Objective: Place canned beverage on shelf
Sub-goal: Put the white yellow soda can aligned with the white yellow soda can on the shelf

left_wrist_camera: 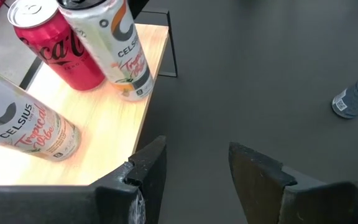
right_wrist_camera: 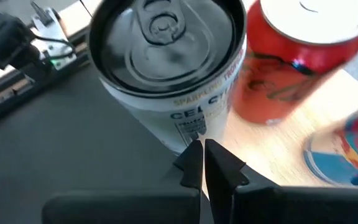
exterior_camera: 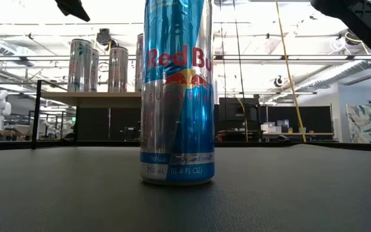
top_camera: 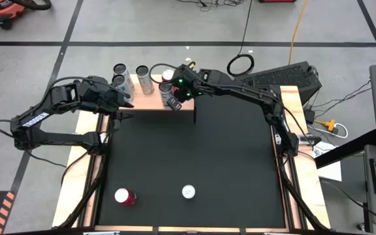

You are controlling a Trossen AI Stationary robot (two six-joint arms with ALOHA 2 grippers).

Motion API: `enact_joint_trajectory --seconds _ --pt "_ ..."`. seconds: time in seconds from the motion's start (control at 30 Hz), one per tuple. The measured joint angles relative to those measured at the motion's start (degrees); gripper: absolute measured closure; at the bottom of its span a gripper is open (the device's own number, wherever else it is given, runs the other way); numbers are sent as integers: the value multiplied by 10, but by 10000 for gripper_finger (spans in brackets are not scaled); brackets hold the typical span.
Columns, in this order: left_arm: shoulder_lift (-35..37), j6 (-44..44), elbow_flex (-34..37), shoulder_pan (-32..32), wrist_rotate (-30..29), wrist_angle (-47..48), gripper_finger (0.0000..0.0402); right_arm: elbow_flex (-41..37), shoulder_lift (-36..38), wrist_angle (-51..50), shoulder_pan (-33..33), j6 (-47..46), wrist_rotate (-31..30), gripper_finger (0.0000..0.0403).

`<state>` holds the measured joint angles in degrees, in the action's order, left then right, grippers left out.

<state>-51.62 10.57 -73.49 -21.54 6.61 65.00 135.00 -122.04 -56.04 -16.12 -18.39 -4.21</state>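
Both arms reach over the shelf holding several cans.

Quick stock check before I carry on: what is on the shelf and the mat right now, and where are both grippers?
shelf: one, light wood top on thin dark legs, far edge of the table.
cans on the shelf: several, mostly silver-white, one red Coca-Cola can among them, all upright.
Red Bull can: one, blue and silver, upright on the near part of the mat.
red can: one, near-left part of the mat.
black mat: one, covers the tabletop.
left gripper: open, empty, at the shelf's left end.
right gripper: shut, empty, over the shelf's right end.
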Motion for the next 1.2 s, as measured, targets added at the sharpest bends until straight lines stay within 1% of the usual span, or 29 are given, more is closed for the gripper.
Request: enact_joint_trajectory --seconds 0.17,0.37,0.5,0.93,1.2 --pt "0 -12 0 0 0 0 223 0 -4 28 0 0 0 403" --pt "0 -12 0 0 0 0 223 0 -26 58 -3 1 1 403" --pt "0 -12 0 0 0 1 223 0 -28 60 -4 5 12 403" --pt "0 -12 0 0 0 3 223 0 -24 61 -9 -2 11 403" --pt "0 -12 0 0 0 3 223 0 -25 96 -8 0 11 403"
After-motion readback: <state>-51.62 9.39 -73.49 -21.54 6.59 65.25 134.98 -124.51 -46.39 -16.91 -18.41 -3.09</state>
